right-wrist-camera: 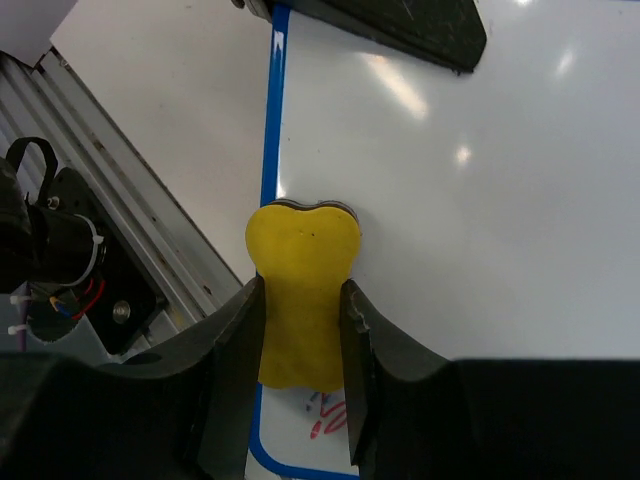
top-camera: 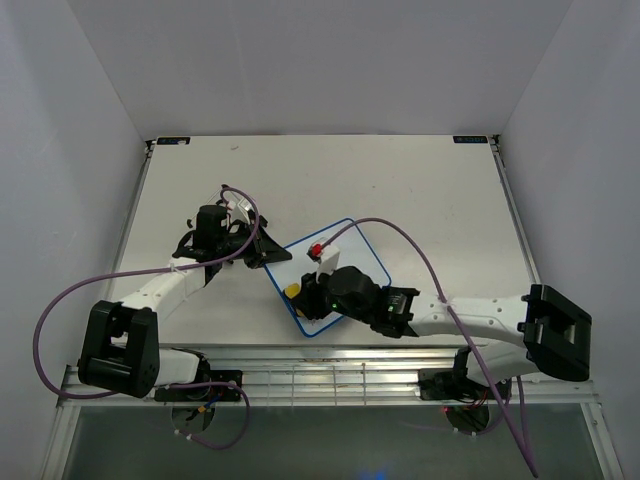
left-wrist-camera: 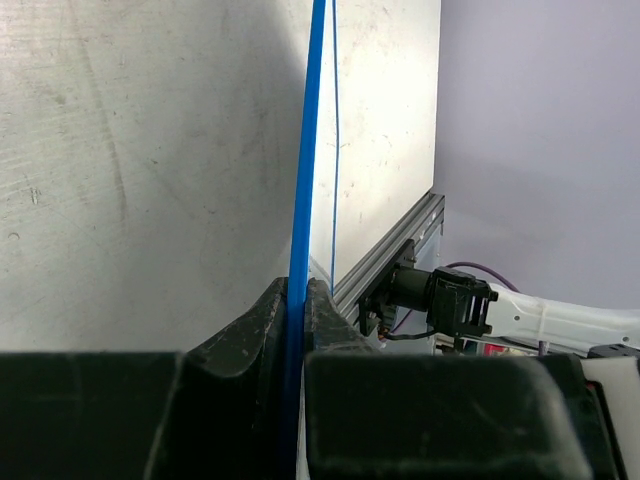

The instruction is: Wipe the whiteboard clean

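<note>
At the whiteboard's left edge, the left gripper (top-camera: 262, 248) is clenched on the thin blue frame. Its wrist view shows the frame running edge-on between the two pressed-together fingers (left-wrist-camera: 262, 318). This grip looks meant to hold the board up off the table (top-camera: 420, 200) and steady it under wiping pressure.

The whiteboard (top-camera: 355, 250) is held up off the table, tilted and turned at an angle, in front of and between the two arm bases. Most of the glossy face seen from the right wrist is bare white.

On the board's near-left part, close to the frame, the right gripper (top-camera: 303, 297) grasps the yellow eraser (right-wrist-camera: 302, 250) across its narrow waist. The eraser's rounded end sticks out past the fingertips and its pad seems to be down on the surface, which suits a pushing stroke. A few red and blue scribbles (right-wrist-camera: 328, 412) sit below the eraser near the board's rounded corner, so I judge the erasing is not finished and the next stroke should sweep back over that corner.
</note>
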`<state>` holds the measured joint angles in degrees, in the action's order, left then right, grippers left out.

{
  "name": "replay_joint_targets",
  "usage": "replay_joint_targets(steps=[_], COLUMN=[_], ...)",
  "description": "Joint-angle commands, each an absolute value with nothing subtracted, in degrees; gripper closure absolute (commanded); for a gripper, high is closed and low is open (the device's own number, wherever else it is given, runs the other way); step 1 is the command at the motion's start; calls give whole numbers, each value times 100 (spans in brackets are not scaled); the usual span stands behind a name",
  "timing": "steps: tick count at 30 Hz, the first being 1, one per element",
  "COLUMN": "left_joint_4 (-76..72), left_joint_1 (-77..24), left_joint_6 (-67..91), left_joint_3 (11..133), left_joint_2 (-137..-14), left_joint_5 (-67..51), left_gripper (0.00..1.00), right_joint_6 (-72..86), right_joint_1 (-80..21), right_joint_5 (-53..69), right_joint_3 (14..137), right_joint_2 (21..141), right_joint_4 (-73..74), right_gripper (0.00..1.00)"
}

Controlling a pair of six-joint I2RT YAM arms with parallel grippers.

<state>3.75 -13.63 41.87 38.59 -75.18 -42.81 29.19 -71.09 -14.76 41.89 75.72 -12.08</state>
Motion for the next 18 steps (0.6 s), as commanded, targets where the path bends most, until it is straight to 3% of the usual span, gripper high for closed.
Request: replay_joint_targets(steps=[1, 7, 18], left_joint_4=[782, 808, 817], left_joint_1=[-1406, -1415, -1415], left_joint_6=[3894, 3850, 3858], left_joint_3=[3735, 3867, 3938], left_joint_2=[-7515, -7567, -7594], left_joint_5=[-3717, -3814, -3771], left_gripper=[100, 100, 100], right_joint_6=[2497, 2443, 3041], right_joint_1=[-7146, -7146, -7189], right_joint_5=[-1626, -1600, -1239], right_joint_3=[4684, 4659, 2681], right_joint_2=[7918, 8157, 7059], right_joint_4=[-1055, -861, -1257], right_gripper=[72, 72, 71])
